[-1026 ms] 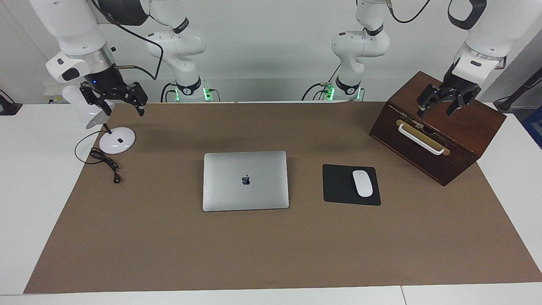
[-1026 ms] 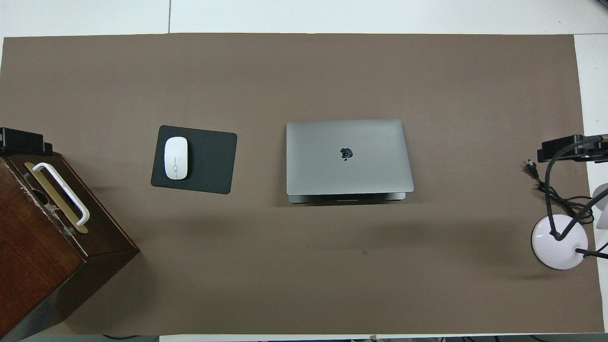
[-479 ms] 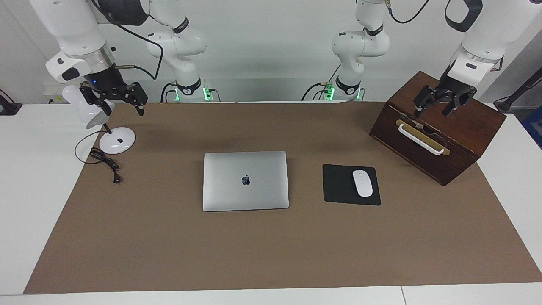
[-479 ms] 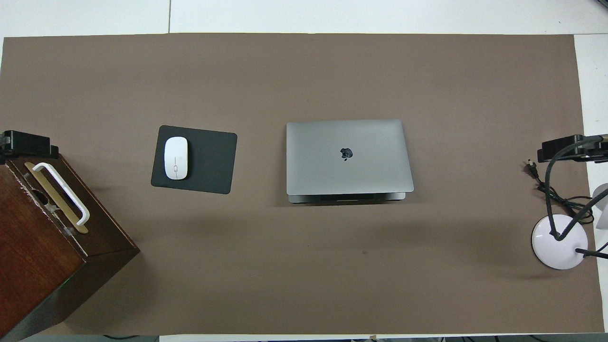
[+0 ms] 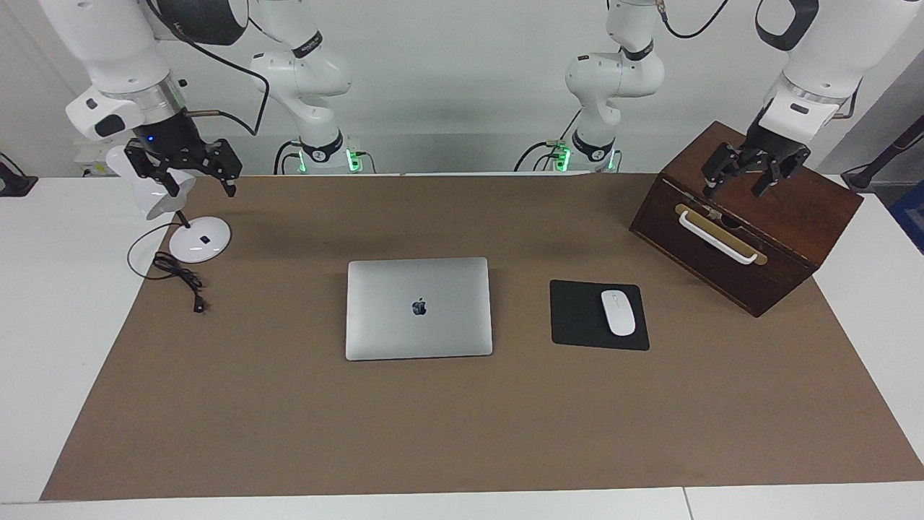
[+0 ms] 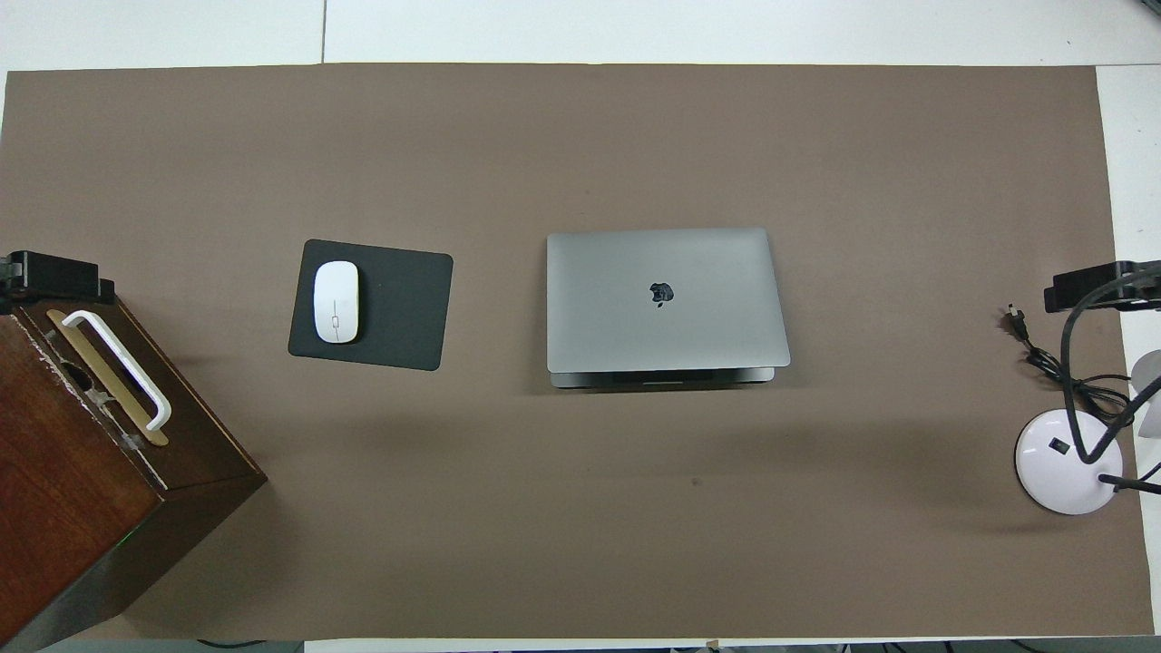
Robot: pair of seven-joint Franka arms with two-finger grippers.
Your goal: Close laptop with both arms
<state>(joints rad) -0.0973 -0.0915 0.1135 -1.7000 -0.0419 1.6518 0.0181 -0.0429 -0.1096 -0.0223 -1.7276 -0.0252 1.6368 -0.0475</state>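
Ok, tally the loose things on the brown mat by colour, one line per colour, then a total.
Silver-grey: 1, the laptop
Black: 1, the mouse pad
White: 2, the mouse and the desk lamp
Dark brown: 1, the wooden box
Total: 5

One logo, no legible words

The laptop [image 5: 419, 308] bears a dark apple logo [image 5: 419, 308] centred on its closed silver lid. Small markings on the arms' dark joint bands are too small to read, and no numbers can be made out.
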